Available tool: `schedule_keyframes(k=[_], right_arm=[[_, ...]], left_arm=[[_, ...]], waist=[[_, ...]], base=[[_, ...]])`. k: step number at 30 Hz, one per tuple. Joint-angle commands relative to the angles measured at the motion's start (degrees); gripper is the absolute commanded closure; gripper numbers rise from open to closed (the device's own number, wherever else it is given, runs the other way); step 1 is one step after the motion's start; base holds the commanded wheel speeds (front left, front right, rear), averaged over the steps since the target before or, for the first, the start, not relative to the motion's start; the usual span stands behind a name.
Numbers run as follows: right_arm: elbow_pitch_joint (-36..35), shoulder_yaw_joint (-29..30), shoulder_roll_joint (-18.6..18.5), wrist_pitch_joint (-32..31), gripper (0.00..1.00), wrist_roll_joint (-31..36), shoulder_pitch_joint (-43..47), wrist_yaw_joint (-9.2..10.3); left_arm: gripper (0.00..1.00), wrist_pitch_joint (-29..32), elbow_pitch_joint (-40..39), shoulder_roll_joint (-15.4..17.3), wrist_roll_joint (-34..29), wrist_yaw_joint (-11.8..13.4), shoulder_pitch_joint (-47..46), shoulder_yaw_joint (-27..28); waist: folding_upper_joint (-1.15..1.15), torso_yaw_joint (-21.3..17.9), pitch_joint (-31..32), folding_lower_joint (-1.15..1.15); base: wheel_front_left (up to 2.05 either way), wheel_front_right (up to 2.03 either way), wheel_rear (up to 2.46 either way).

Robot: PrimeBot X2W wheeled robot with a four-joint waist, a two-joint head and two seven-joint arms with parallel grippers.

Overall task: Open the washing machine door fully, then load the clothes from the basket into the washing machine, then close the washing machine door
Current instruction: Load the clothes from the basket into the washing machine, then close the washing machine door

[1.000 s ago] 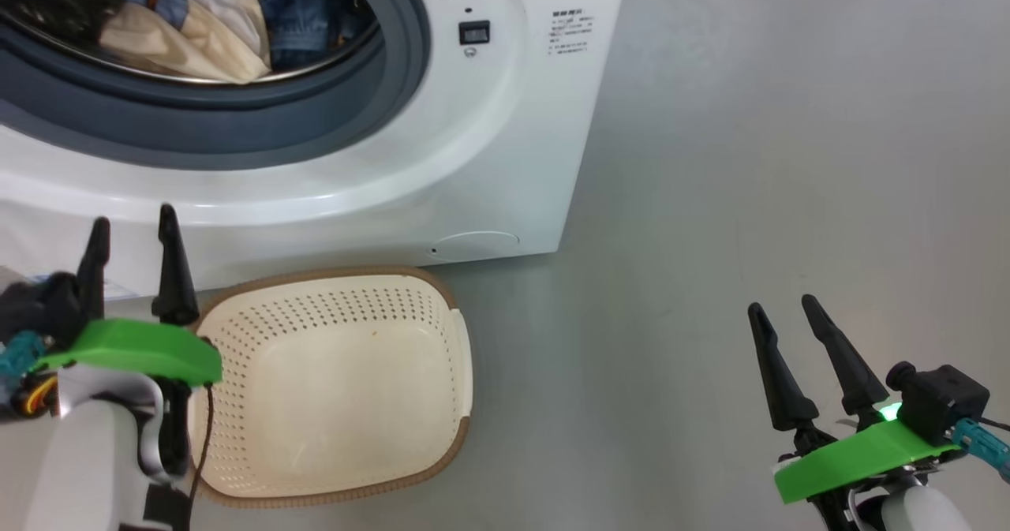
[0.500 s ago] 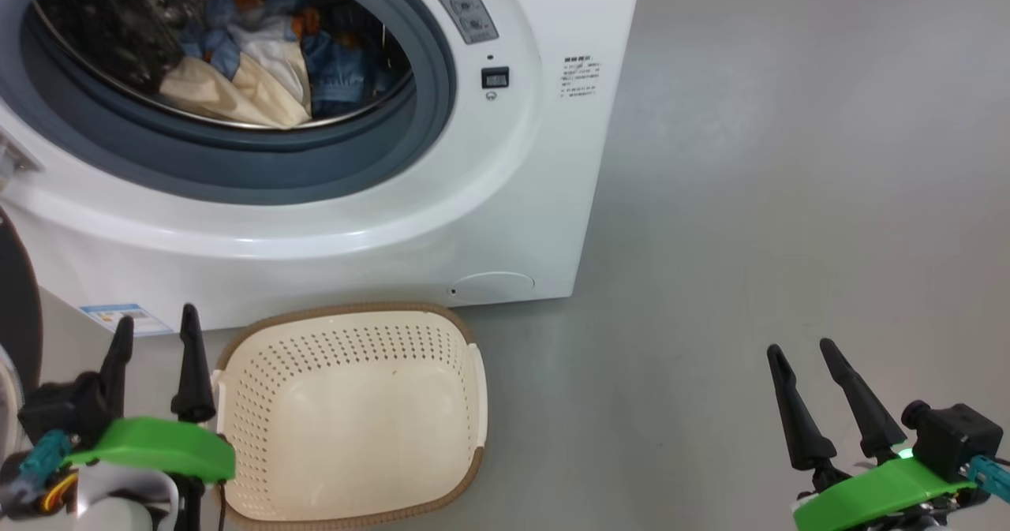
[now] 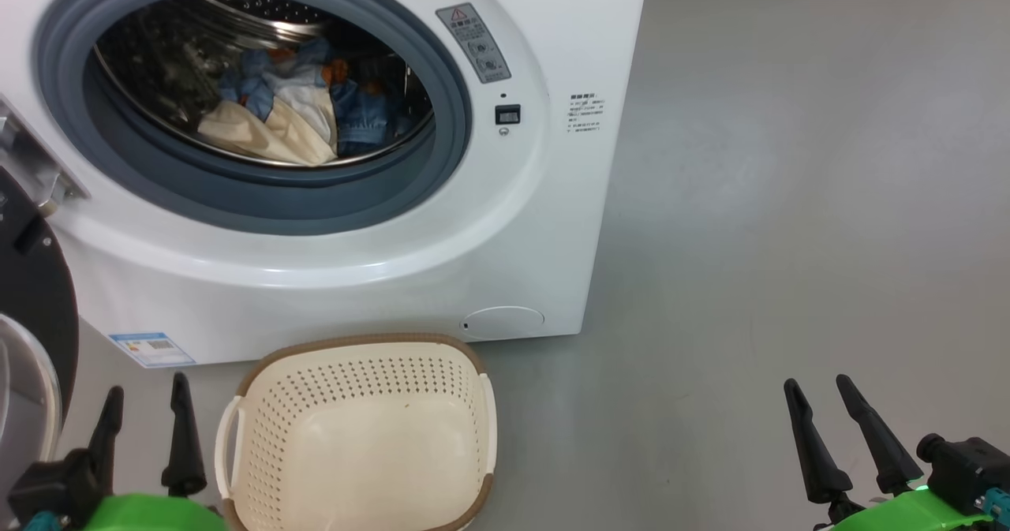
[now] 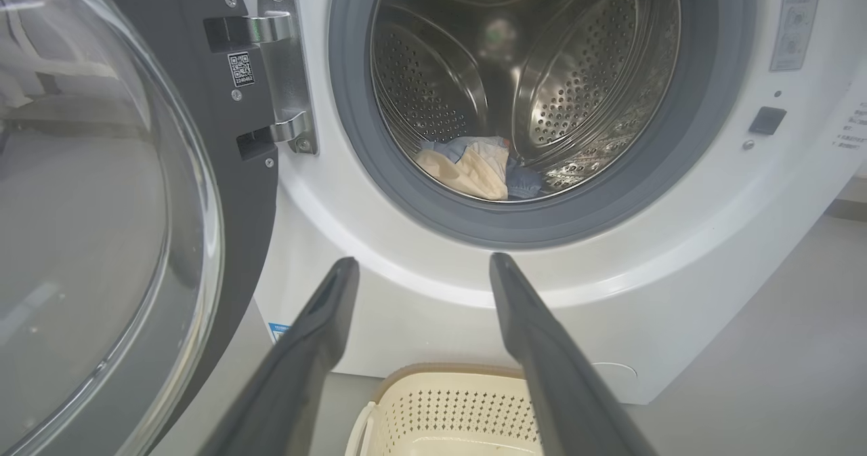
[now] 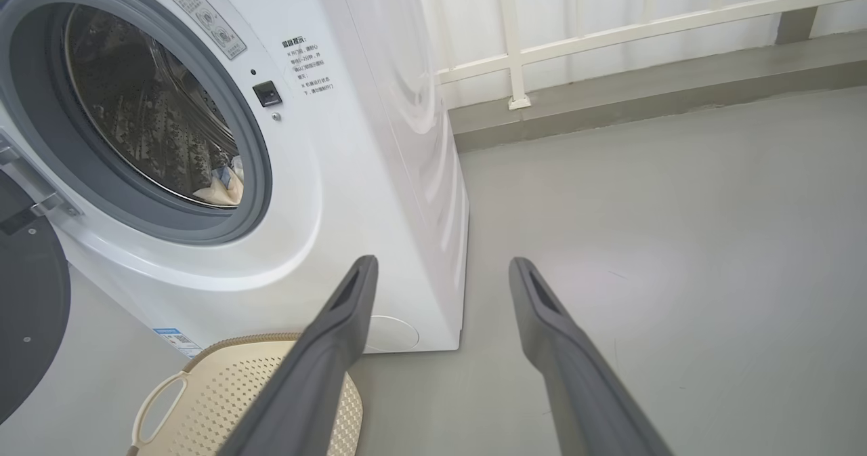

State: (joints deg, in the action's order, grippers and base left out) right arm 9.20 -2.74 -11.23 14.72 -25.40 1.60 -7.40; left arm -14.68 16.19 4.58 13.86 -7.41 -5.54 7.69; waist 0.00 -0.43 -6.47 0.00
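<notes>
Clothes [image 3: 276, 117]: heaped blue and cream fabric at the bottom front of the drum [image 4: 576, 70], just behind the lower lip of the grey seal [image 3: 442, 144]. Nothing hangs over the opening.
Washing machine [image 3: 473, 223]: on the floor, mouth uncovered and facing the robot.
Basket [image 3: 347, 343]: on the floor just in front of the machine's base, below the opening. No garment lies in the part of it that can be seen. Judgement: loading is done.
Washing machine door [image 4: 223, 192]: swung wide to the robot's left on its steel hinge [image 4: 284, 63], with the glass bowl turned away from the drum. Judgement: closing it is the outstanding step.
Left gripper [image 3: 148, 389]: fingers spread, holding nothing. It sits low, between the door and the basket's left handle, pointing at the machine front. Judgement: it is the nearer tool for pushing the door round.
Right gripper [image 3: 816, 383]: jaws apart, empty, over bare floor [image 3: 789, 200] well to the right of the machine, out of the working area.
Obstructions: the left gripper sits in the gap the door must sweep through. The basket stands below the opening, and it cannot be told whether the door's lower edge clears its rim.
Catch socket [image 3: 508, 114]: on the right of the opening, with nothing across it.
Surroundings: a blue label sticker [image 3: 154, 348] low on the front panel, and a white railing [image 5: 515, 43] behind the machine.
</notes>
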Motion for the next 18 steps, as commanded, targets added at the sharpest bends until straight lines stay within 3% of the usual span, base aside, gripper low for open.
schedule_keyframes(k=[1, 18], right_arm=[[-1.6, -0.8, -1.1, 0.3, 0.00, -0.4, 0.3, -0.09], [-1.9, 0.4, -0.9, 0.3, 0.00, -0.4, 2.1, -0.09]], left_arm=[[0.00, -0.3, -2.1, 1.1, -0.6, -0.1, 0.4, 2.2], [0.00, -0.3, -6.3, 0.0, -0.8, -0.1, 5.6, 2.6]], waist=[[0.00, 0.0, 0.4, 0.00], [0.00, 0.1, 2.0, 0.00]], base=[[0.00, 0.00, 0.00], [0.00, 0.00, 0.00]])
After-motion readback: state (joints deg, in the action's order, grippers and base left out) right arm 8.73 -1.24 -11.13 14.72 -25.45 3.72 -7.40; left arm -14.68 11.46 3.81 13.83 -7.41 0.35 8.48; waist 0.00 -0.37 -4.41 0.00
